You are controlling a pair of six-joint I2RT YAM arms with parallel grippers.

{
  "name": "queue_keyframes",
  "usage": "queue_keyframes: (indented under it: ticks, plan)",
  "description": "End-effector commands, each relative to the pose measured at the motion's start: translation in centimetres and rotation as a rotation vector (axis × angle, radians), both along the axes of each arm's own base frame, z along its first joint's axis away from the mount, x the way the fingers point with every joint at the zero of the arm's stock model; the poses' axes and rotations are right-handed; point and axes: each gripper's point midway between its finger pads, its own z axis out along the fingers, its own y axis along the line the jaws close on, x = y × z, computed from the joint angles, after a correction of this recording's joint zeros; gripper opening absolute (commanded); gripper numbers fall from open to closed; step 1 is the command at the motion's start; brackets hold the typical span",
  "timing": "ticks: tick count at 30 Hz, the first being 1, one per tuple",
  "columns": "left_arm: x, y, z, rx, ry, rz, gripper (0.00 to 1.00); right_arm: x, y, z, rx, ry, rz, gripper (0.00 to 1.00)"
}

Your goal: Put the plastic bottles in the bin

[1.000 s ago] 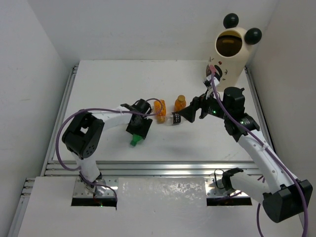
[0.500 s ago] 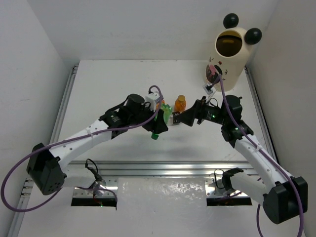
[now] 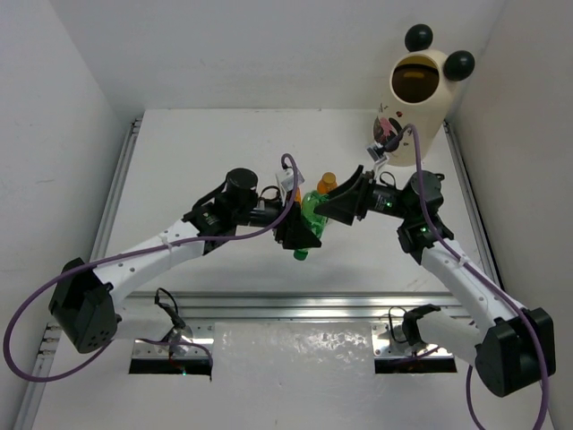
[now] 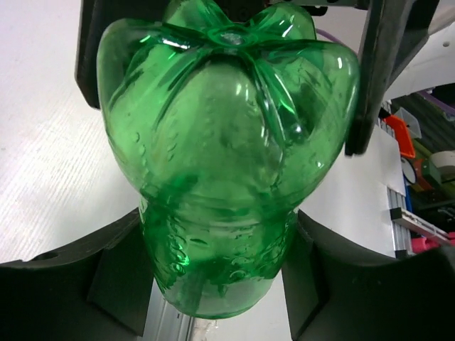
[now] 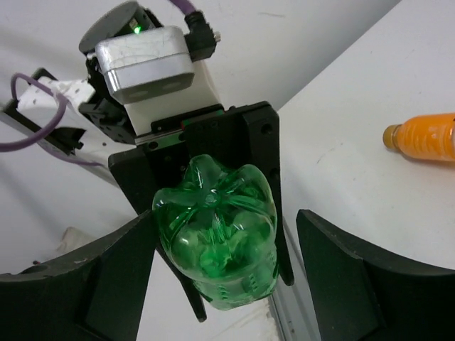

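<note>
The left end effector is clamped on the green bottle, gripping the narrower part of its body. The ribbed base points away toward the other arm. The right end effector stands wide, its two fingers either side of that base. The finger on the right of its wrist view is clearly apart from the plastic; the other is so close I cannot tell whether it touches. The bottle hangs tilted in the air over the middle of the desk, cap toward the near edge.

A second ago the left arm was folded back near its own base with the green bottle held low. The right end effector hovered by a clear bottle beside two orange ones. Since then the left arm has stretched out to centre and the right one has swung to meet it (half a second ago they were just short of each other). Only one orange bottle shows clearly now, just beyond the meeting point.

The bin stands at the far right corner, unmoved, black ears up. Its pink-and-black picture is too small to read, as is a white tag on the left wrist.
</note>
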Motion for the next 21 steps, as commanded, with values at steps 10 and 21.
queue_keyframes:
  ticks: [10,21]
  plan:
    - [4.2,1.8,2.1,0.062,-0.056,0.290,1.00,3.1,0.6,1.5,-0.142,-0.152,-0.119,0.00]
    - [7.7,17.5,-3.2,0.539,-0.054,1.049,1.00,20.1,-13.5,11.2,-0.611,-0.644,-1.079,0.00]
